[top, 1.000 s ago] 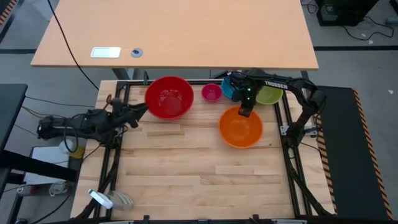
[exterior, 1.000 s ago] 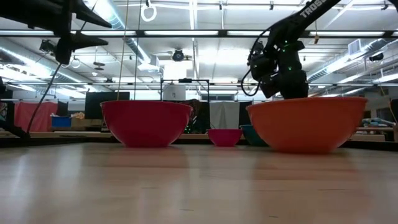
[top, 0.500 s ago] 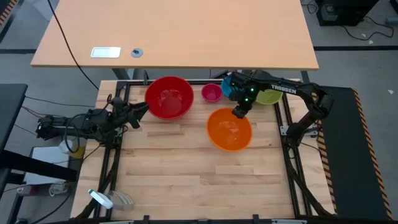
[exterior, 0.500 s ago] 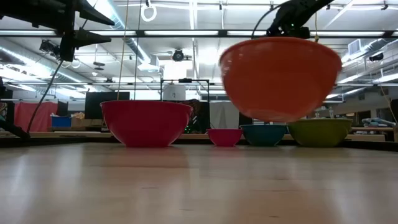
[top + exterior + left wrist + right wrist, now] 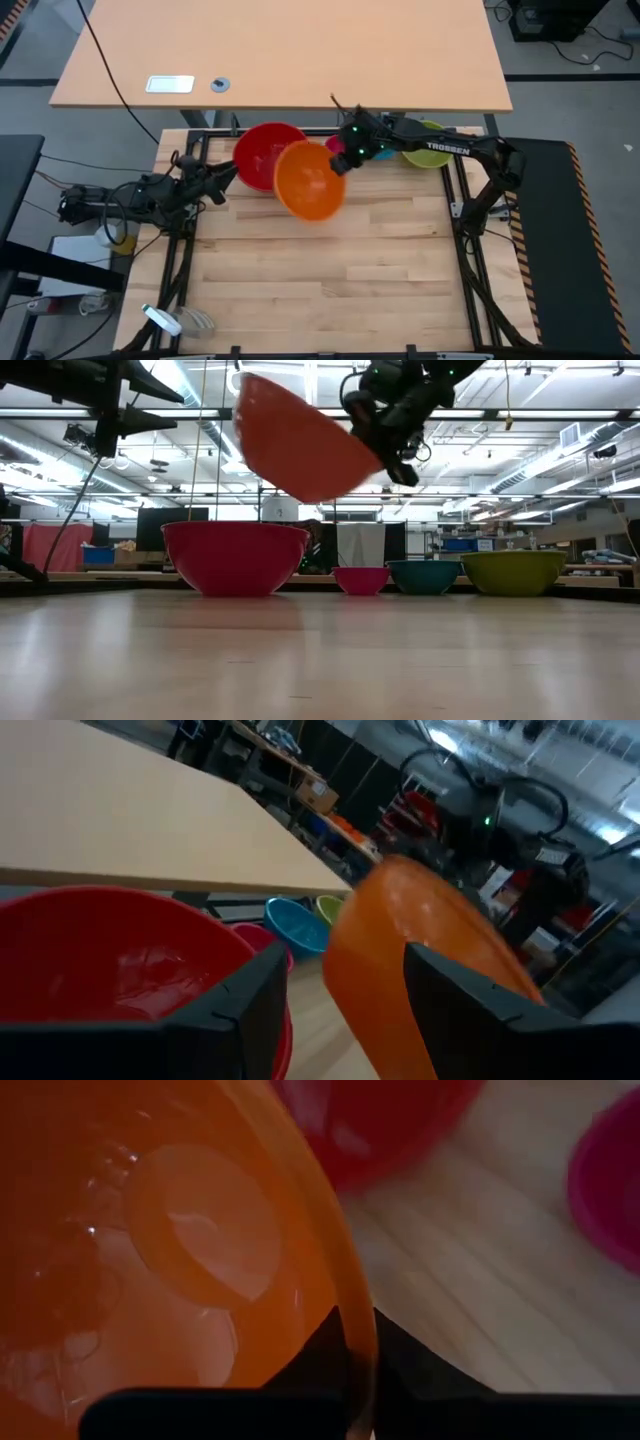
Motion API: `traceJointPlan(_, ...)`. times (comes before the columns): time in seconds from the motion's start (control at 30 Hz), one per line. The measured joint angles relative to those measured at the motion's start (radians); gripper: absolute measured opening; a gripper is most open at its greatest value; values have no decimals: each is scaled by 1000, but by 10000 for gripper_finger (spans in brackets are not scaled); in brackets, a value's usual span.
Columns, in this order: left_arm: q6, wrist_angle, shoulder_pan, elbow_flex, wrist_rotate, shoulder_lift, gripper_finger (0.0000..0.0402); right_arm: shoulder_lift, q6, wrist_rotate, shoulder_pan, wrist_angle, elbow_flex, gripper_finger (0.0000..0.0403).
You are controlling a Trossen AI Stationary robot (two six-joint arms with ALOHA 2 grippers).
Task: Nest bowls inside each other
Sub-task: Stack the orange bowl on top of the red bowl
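My right gripper is shut on the orange bowl, which hangs tilted in the air beside and partly over the red bowl. The red bowl stands on its base at the table's far side. In the low view the pink bowl, blue bowl and yellow-green bowl stand in a row to its right. My left gripper waits open at the table's left edge, pointing level at the red bowl. My right gripper pinches the orange bowl's rim, one finger inside the bowl and one outside. The fingers slant down from the table's far right. The bowl is lifted clear of the table and tilted, its held side lower than the opposite rim.
A dark metal frame runs round the wooden table top. A light wooden desk stands beyond the far edge. The table's near half is bare wood.
My right gripper has lifted the orange bowl off the table and carried it up and toward the table's left, to the red bowl. The wrist has turned, and the bowl, level before, now hangs tilted.
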Motion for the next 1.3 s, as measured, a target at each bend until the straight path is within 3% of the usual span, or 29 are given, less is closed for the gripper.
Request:
traceJointPlan(0.2,51,-240,17,197,4,112,204,36,104,72,-11,120,5,24)
traceJointPlan(0.43,-13,-551,114,406,88,272,203,65,151,167,-10,245,21,28)
traceJointPlan(0.7,57,-596,200,600,109,491,204,129,121,362,-4,205,142,25)
traceJointPlan(0.87,109,-619,219,709,58,643,204,124,106,538,6,192,150,28)
traceJointPlan(1.0,130,-619,218,779,-18,743,204,122,88,552,6,192,150,27)
traceJointPlan(1.3,0,-667,275,821,-26,899,199,122,61,552,27,183,150,28)
